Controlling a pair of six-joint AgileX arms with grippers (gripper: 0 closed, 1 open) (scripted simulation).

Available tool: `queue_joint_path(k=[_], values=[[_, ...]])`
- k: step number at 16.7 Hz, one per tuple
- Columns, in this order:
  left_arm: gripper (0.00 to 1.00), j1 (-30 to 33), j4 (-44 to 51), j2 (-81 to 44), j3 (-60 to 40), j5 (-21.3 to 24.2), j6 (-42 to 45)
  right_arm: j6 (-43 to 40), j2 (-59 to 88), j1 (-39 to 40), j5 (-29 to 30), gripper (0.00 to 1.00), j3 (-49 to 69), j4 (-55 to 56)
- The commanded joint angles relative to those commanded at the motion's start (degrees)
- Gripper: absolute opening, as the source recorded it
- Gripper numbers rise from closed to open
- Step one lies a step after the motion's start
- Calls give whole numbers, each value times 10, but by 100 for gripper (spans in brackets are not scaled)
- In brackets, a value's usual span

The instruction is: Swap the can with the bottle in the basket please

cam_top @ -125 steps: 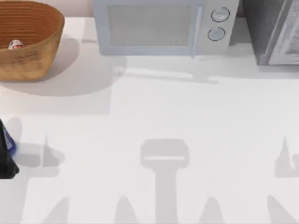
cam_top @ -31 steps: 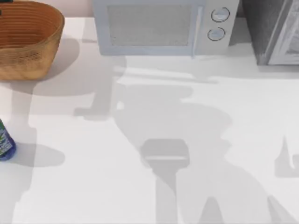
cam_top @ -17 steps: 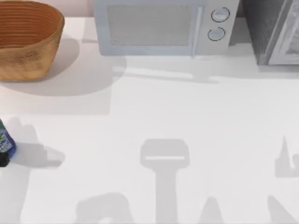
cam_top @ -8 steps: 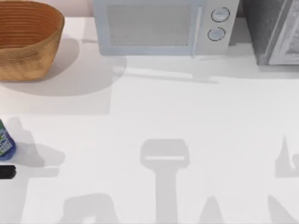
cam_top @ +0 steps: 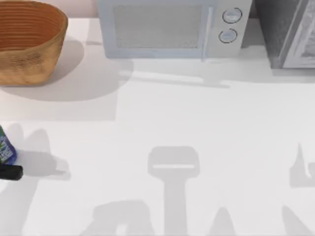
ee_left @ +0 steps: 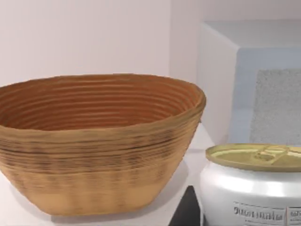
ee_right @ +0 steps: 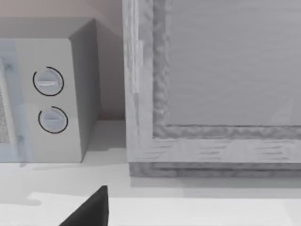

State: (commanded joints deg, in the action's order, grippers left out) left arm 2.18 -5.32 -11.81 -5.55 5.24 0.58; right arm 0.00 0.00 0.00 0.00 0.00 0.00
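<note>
From above, my left claw [cam_top: 11, 172] shows as a dark tip at the table's left edge, just beside and in front of the blue bottle [cam_top: 5, 150], which stands upright there; half a second ago that tip sat a little lower and showed less, and a second ago it was tucked right under the bottle. The basket [cam_top: 30, 46] sits well beyond my claw at the far left corner, and its inside now looks bare, whereas seven and a half seconds ago the can lay inside it. The microwave [cam_top: 170, 28] and the grey cabinet [cam_top: 288, 34] stand along the back as before, and the table [cam_top: 197, 123] carries a new arm shadow near the front. Through my left wrist camera, the can [ee_left: 251, 188] is close up against my claw, white-sided with its dull gold top upward, a dark finger [ee_left: 187, 212] beside it; I seem to have hold of it, though how far my fingers are spread I cannot tell. The basket stands just behind, apart from the can. Through my right wrist camera, my right claw is parked facing the microwave's knobs [ee_right: 49, 101] and the cabinet, one dark finger [ee_right: 91, 209] at the edge; whether it is open I cannot tell
</note>
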Motion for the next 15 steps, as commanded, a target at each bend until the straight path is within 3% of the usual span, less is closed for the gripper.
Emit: queue_joint_path(k=[5, 15], values=[[0, 44, -117, -235, -116, 107, 8, 0, 0, 0, 0, 100, 0, 0], [0, 138, -415, -794, -398, 376, 18, 0, 0, 0, 0, 100, 0, 0]])
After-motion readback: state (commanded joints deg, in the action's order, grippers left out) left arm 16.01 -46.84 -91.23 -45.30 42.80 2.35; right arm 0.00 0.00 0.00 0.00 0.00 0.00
